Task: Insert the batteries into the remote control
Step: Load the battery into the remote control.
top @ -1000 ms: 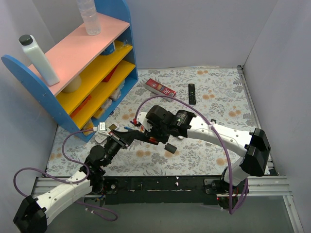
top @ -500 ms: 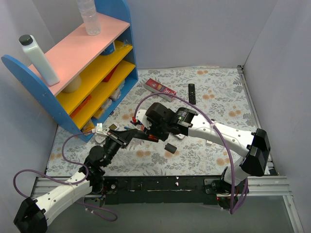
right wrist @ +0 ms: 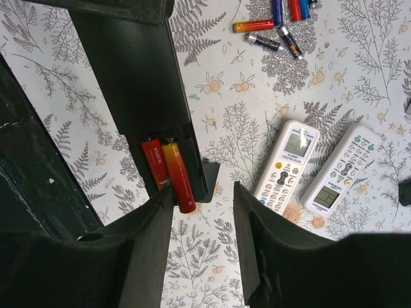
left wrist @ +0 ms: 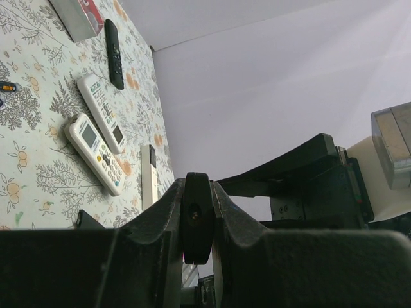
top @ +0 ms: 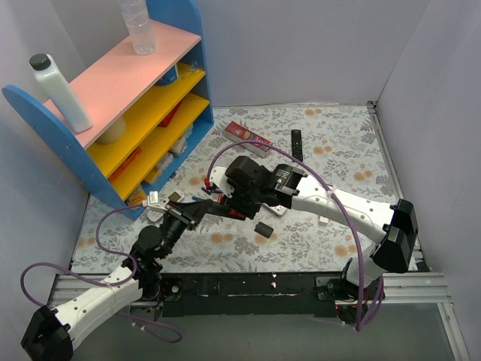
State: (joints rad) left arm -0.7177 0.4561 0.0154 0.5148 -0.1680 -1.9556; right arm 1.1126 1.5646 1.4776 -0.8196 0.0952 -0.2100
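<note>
Edges: the remote control (right wrist: 128,77) is a dark bar running away from the right gripper (right wrist: 201,204). One long edge and the square end lip of its open bay lie just ahead of those fingertips.
Right jaws: spread, pinching nothing; the bay's end sits in line with the gap between them.
Left jaws: the left gripper (left wrist: 198,196) is pressed together on a thin dark edge of the remote control. In the top view the bar spans from these jaws to the right ones.
Open room: bare floral cloth (right wrist: 212,276) lies below the right jaws. A strip of it separates one finger from two white remotes (right wrist: 286,163), which lie side by side just off to that side.
Blocked side: the dark bar and dark arm parts fill the other finger's side.
Ahead: loose batteries (right wrist: 263,42) lie scattered well ahead of the right jaws, apart from the bar.
Bay: the red battery (right wrist: 153,163) lies lengthwise inside. The red-and-yellow battery (right wrist: 176,176) lies against it, its near end reaching past the end lip and close to one finger; I cannot tell whether it touches.
Near the right jaws: a small dark block (top: 263,227) lies on the cloth.
Far room: the shelf unit (top: 128,113) stands well beyond the left jaws. A red box (top: 248,136) and a black remote (top: 296,144) lie well beyond the right jaws.
Left wrist view: a slim silver-white bar (left wrist: 148,183) lies on the cloth just past the white remotes.
</note>
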